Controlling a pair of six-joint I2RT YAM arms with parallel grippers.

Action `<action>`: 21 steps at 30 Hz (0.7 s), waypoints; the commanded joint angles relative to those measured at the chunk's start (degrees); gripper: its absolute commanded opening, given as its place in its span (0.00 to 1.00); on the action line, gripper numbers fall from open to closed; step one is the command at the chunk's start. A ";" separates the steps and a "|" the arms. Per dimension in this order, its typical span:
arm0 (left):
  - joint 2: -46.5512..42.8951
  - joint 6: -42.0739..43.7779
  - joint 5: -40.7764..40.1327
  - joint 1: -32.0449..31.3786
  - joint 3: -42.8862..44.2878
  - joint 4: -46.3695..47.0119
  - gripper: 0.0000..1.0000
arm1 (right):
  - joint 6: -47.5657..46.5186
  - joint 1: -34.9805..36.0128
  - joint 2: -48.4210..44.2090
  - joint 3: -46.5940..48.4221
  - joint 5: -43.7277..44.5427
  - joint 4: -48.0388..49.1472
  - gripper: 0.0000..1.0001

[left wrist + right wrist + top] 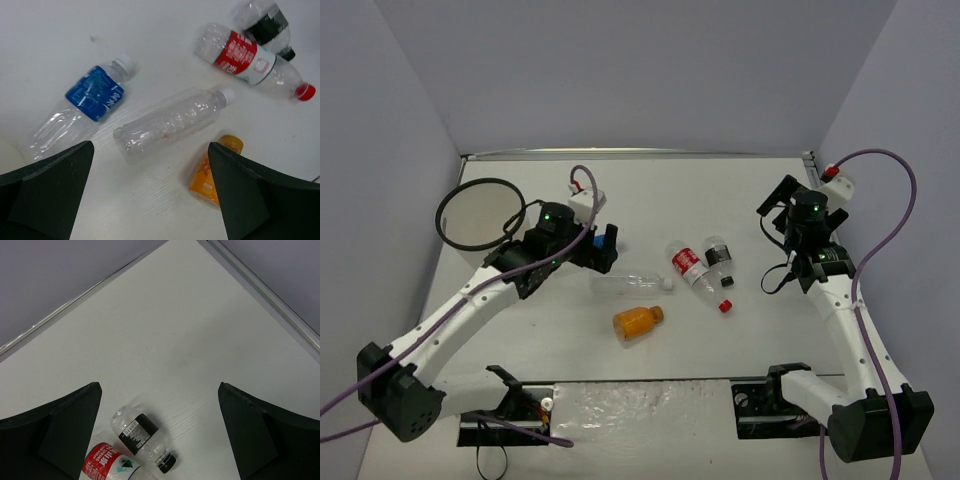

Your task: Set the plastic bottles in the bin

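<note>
A: Where are the plastic bottles just now?

B: All five lie on their sides on the white table (720,190); none is in the bin (441,222), which stands at the far left, its black rim near the left arm (470,300)

A: And the left gripper (150,150)?

B: Its jaws stand wide apart with nothing clamped; in the left wrist view the plain clear bottle (170,122) lies below, in the gap between the two black fingers (50,195); the blue-labelled bottle (94,94) lies just beside it, white cap pointing up the frame; from above, that blue one is mostly hidden under the gripper

A: The other three?

B: The orange-liquid bottle (638,321) lies near the clear one, on its near side; the red-labelled bottle (692,266) and the black-labelled bottle (718,257) lie side by side, touching or nearly so; I cannot tell which; the red cap and the black cap both point toward the near edge

A: The right gripper (159,390)?

B: Spread wide too, and empty; it hangs over the far right part of the table; its wrist view shows bare table between the fingers, with the black-labelled and red-labelled bottles at the lower left of the frame, apart from both fingers
</note>
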 commanded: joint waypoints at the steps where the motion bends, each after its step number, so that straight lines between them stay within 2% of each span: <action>1: 7.25 5.80 6.19 -6.48 5.37 3.44 0.97 | 0.56 -0.37 1.14 2.17 -0.25 1.80 1.00; 6: 14.36 8.47 10.21 -11.02 5.17 4.18 0.97 | -0.88 -0.37 2.12 0.70 0.29 1.81 1.00; 9: 17.80 7.22 11.07 -13.02 5.56 3.25 0.97 | -1.41 -0.37 2.00 0.20 1.54 1.83 1.00; 14: 18.85 5.34 14.40 -16.61 3.38 5.67 0.97 | -1.47 -0.37 1.00 -0.47 2.18 1.85 1.00; 18: 18.76 0.15 6.35 -20.54 3.28 -0.15 0.97 | -1.46 -0.37 0.45 -0.65 2.30 1.89 1.00; 21: 18.19 -2.69 1.95 -21.56 0.12 -1.63 0.97 | -1.38 -0.37 0.06 -0.99 2.30 1.89 1.00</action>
